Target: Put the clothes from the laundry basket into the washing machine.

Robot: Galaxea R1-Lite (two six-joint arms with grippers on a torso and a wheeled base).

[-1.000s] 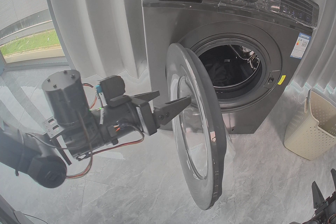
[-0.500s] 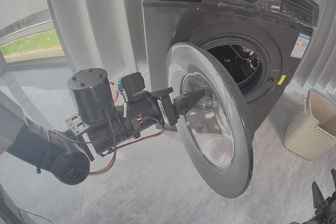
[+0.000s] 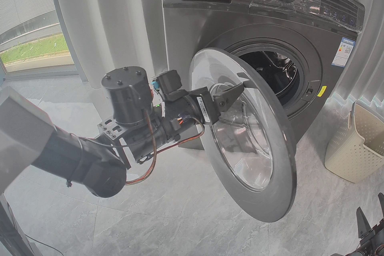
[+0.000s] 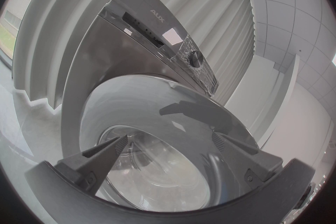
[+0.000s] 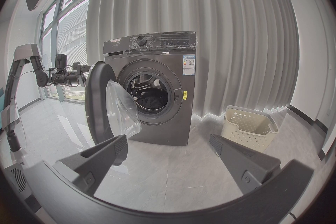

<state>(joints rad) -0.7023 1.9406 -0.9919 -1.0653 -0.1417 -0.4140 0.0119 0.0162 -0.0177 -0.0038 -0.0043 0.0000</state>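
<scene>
curtains [image 3: 112,9] behind, door [image 3: 256,185] at left hand [image 3: 234,95]

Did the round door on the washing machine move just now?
Yes. The door has swung toward the drum opening, partly closing, and now covers its left side; the washing machine body has not shifted.

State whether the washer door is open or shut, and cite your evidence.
Open. The door stands angled away from the washer, leaving the drum mouth uncovered, with dark clothes inside.
</scene>
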